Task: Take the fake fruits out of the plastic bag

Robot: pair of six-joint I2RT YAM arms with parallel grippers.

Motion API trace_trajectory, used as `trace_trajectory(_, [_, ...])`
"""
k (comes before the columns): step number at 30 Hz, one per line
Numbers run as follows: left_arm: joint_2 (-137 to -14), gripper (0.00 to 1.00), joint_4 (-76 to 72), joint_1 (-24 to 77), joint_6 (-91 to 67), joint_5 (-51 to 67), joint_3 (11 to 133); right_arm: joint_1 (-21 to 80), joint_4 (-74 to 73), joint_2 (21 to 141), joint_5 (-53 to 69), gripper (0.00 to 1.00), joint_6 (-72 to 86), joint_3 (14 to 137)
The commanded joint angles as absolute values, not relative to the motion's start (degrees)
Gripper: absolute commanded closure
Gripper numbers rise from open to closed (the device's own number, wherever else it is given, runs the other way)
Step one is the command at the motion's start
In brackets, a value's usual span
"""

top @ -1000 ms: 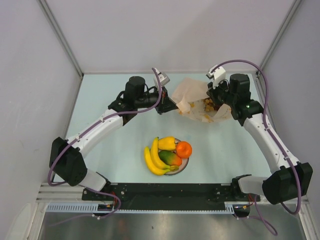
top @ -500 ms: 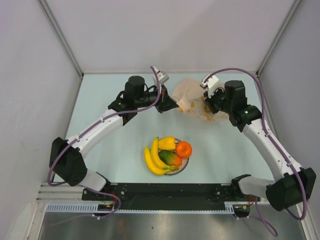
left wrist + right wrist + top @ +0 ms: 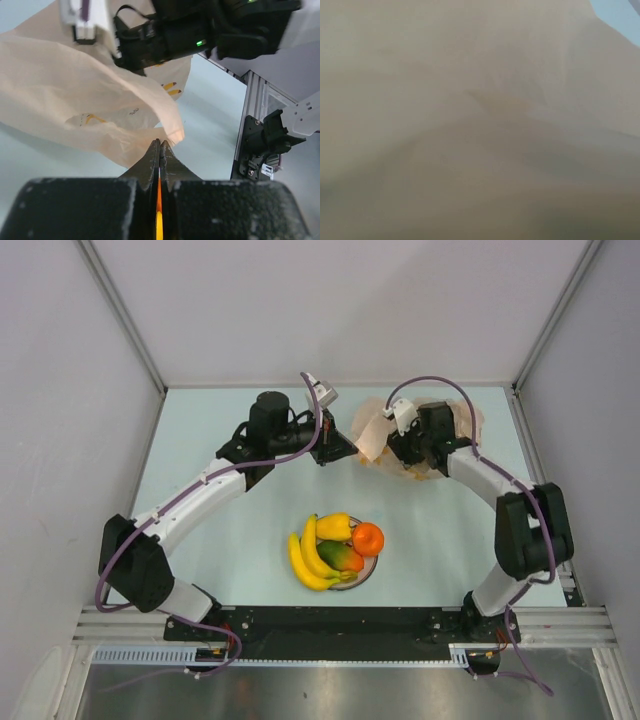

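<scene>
Left gripper pinches the edge of the thin crinkly pale-orange plastic bag, far right. Right gripper is buried inside, and we cannot tell its finger spread. 4 glossy plastic fruits lie outside. Next, we judge: grasp another, withdraw.

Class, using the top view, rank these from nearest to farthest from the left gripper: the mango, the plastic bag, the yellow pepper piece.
1. plastic bag, touching the left gripper, far side.
2. yellow pepper piece, mid-table.
3. mango, just beyond the pepper, lower in the view.
</scene>
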State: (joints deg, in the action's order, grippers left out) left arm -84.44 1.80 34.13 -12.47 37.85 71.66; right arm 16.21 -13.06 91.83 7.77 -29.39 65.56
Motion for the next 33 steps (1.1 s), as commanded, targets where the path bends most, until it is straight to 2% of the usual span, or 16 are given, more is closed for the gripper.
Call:
trace_trajectory(1, [-82.5, 1.0, 0.3, 34.7, -12.2, 38.7, 71.8, 15.6, 3.2, 100.2, 0.2, 0.25, -30.8, 65.7])
trace_trajectory(5, [-82.4, 0.99, 0.3, 34.9, -11.8, 38.5, 71.1, 15.6, 10.0, 107.0, -4.2, 0.24, -35.1, 67.2])
trace_trajectory(8, [-81.9, 1.0, 0.2, 35.1, -11.5, 38.5, 69.7, 15.5, 13.4, 111.1, -6.0, 0.28, -37.3, 69.3])
trace_trajectory(11, [-81.4, 1.0, 0.4, 35.2, -11.3, 38.3, 68.6, 15.1, 14.6, 113.8, -6.7, 0.46, -41.3, 70.8])
trace_trajectory(12, [-81.5, 1.0, 0.4, 35.3, -11.1, 38.0, 68.6, 15.1, 14.9, 114.1, -6.9, 0.57, -42.2, 71.0])
trace_trajectory(13, [-81.6, 1.0, 0.5, 35.4, -10.9, 37.8, 68.5, 14.9, 14.5, 114.0, -6.8, 0.62, -42.7, 71.1])
trace_trajectory(15, [-81.8, 1.0, 0.5, 35.4, -10.5, 37.5, 68.6, 14.4, 11.8, 111.9, -5.2, 0.76, -42.6, 71.4])
trace_trajectory(18, [-83.0, 1.0, 0.5, 35.5, -10.5, 37.0, 69.2, 14.2, 6.0, 105.9, -2.0, 0.91, -40.3, 71.4])
trace_trajectory(24, [-86.9, 1.0, 1.7, 35.5, -9.1, 34.8, 73.3, 14.8, -11.1, 89.1, 5.8, 1.0, -33.9, 71.4])
trace_trajectory(33, [-89.6, 1.0, 2.3, 35.6, -6.7, 33.8, 79.6, 16.3, -30.1, 75.8, 13.3, 1.0, -28.8, 70.1])
